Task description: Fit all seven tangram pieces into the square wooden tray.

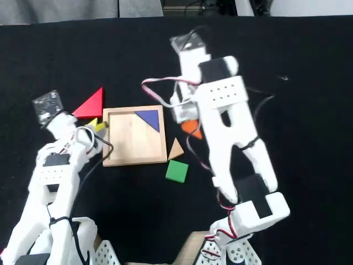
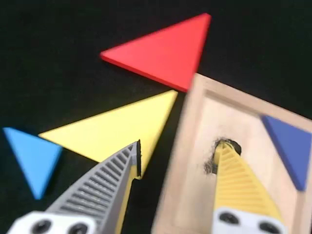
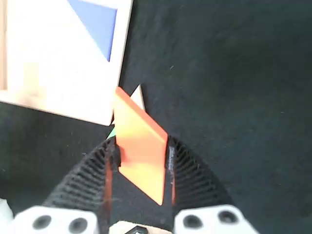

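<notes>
The square wooden tray [image 1: 118, 157] lies left of centre with a dark blue triangle [image 1: 149, 118] in its far right corner. My left gripper [image 2: 179, 146] is open and straddles the tray's left wall [image 2: 183, 161]: the grey finger [image 2: 109, 183] is over the yellow triangle [image 2: 122, 126], the yellow finger [image 2: 239, 180] inside the tray. A red triangle [image 2: 165, 51] and a light blue triangle [image 2: 31, 153] lie beside the yellow one. My right gripper [image 3: 141, 146] is shut on the orange parallelogram [image 3: 139, 126], just right of the tray [image 3: 63, 63].
A tan triangle [image 1: 176, 149] and a green square [image 1: 176, 171] lie on the black cloth off the tray's near right corner. The right arm [image 1: 231, 127] stretches over the table's middle right. Open cloth extends to the far left and far right.
</notes>
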You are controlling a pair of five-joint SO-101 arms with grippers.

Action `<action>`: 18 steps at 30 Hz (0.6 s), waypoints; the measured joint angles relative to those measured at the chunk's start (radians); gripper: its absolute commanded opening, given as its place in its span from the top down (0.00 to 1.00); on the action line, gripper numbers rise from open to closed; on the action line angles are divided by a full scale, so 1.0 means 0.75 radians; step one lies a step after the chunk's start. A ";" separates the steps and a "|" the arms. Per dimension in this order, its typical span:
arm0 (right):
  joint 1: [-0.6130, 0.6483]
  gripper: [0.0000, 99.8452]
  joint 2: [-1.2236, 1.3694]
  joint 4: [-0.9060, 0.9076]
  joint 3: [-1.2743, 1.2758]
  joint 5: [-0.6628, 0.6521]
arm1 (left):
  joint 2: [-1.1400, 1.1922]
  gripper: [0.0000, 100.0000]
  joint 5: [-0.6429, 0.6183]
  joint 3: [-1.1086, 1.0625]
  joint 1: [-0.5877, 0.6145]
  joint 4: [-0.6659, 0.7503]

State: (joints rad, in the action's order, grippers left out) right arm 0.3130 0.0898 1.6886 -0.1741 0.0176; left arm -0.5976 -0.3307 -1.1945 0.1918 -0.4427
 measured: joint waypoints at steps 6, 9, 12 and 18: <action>0.127 0.99 0.012 -0.100 0.113 0.006 | 0.000 0.75 0.000 -0.037 0.115 0.000; 0.203 0.99 0.023 -0.121 0.115 0.025 | 0.000 0.75 0.000 -0.037 0.125 -0.002; 0.291 0.99 0.023 -0.125 0.115 0.127 | 0.000 0.75 0.000 -0.037 0.129 -0.010; 0.303 0.99 0.023 -0.164 0.117 0.368 | 0.000 0.75 0.000 -0.037 0.129 -0.010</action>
State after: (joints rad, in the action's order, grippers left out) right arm 0.5401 0.1066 1.5658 -0.0867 0.2938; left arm -0.5976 -0.3307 -1.2221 0.2885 -0.4503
